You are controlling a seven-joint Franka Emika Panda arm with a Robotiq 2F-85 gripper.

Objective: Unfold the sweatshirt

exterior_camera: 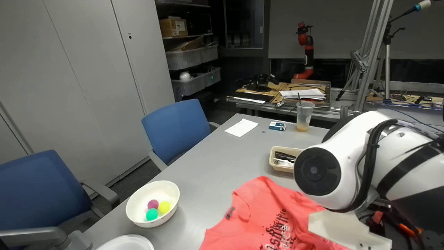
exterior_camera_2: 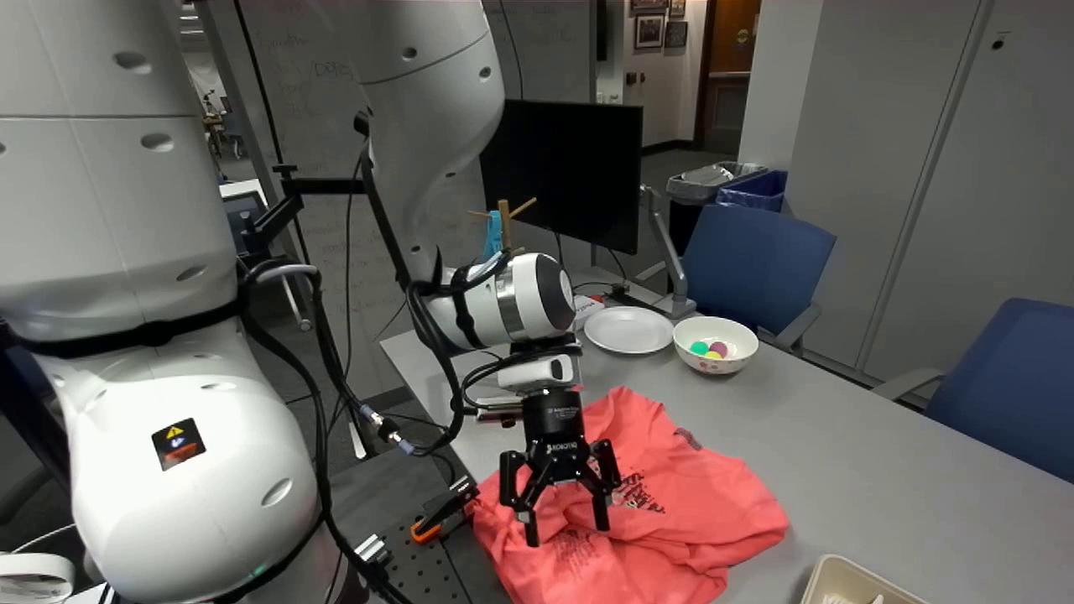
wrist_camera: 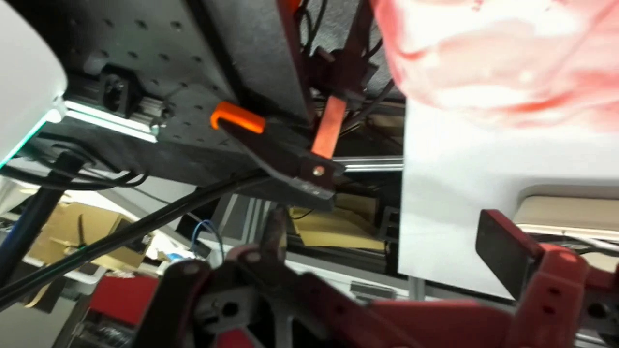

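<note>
Claw (exterior_camera_2: 567,528) spread; sweatshirt (exterior_camera_2: 663,541) rumpled, collar (exterior_camera: 240,208) toward chairs (exterior_camera: 175,128), long axis unclear.

Looks evenly lit across the table (exterior_camera: 218,165) in an exterior view, with a faint shadow just beside the white bowl (exterior_camera: 156,190); sinks to near-black around the storage shelving (exterior_camera: 192,35). Overexposes in the wrist view, bleaching the table nearly white and washing the sweatshirt (wrist_camera: 503,53) pale pink; blurs at the gripper fingers (wrist_camera: 274,233).
</note>
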